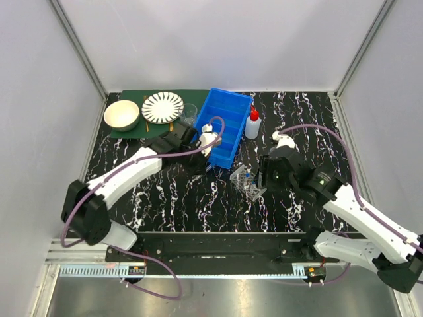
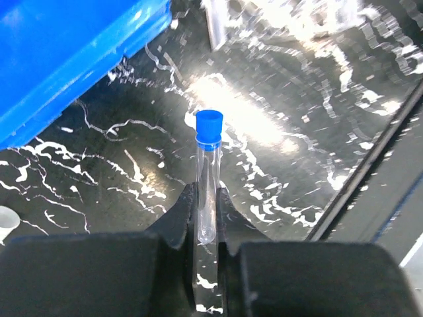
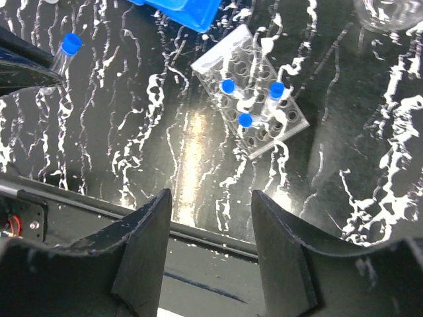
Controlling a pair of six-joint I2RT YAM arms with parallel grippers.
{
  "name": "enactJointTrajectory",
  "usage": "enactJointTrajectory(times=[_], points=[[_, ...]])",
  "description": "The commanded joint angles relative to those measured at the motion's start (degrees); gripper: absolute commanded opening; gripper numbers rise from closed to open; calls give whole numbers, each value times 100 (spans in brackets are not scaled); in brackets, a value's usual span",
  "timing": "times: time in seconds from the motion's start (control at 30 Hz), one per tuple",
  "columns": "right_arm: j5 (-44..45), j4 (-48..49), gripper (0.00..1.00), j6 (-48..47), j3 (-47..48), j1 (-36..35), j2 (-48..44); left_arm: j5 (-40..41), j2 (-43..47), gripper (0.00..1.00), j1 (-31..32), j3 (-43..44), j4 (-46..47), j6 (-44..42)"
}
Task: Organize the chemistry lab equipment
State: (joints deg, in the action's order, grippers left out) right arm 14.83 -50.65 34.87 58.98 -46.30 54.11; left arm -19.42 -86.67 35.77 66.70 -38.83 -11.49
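Note:
My left gripper (image 2: pixel 207 199) is shut on a clear blue-capped tube (image 2: pixel 208 178), which is held slanted between the fingers above the black marbled table. In the top view the left gripper (image 1: pixel 200 164) is beside the near corner of the blue bin. The held tube also shows in the right wrist view (image 3: pixel 66 50). The clear tube rack (image 3: pixel 254 96) lies ahead of my right gripper (image 3: pixel 211 198) and holds three blue-capped tubes. The right gripper is open and empty, just right of the rack (image 1: pixel 248 180) in the top view (image 1: pixel 266 173). The white red-nozzled squeeze bottle (image 1: pixel 252 124) stands right of the bin. A small clear beaker (image 1: pixel 190 112) is left of the bin.
The big blue compartmented bin (image 1: pixel 225 105) sits at the back centre. A striped plate (image 1: pixel 162 107) and a cream bowl (image 1: pixel 121 115) rest on a green mat (image 1: pixel 132 132) at the back left. A small white round item (image 2: pixel 5 224) shows at the left edge of the left wrist view.

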Motion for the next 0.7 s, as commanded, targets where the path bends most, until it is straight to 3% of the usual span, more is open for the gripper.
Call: enactJointTrajectory(times=[0.0, 0.23, 0.67], points=[[-786, 529, 56, -244, 429, -72, 363, -790, 922, 0, 27, -165, 323, 226], [-1983, 1171, 55, -297, 764, -256, 1075, -1309, 1627, 0, 27, -447, 473, 463], [-2555, 1875, 56, -95, 1502, -625, 2243, -1600, 2549, 0, 132, -1141, 973, 911]])
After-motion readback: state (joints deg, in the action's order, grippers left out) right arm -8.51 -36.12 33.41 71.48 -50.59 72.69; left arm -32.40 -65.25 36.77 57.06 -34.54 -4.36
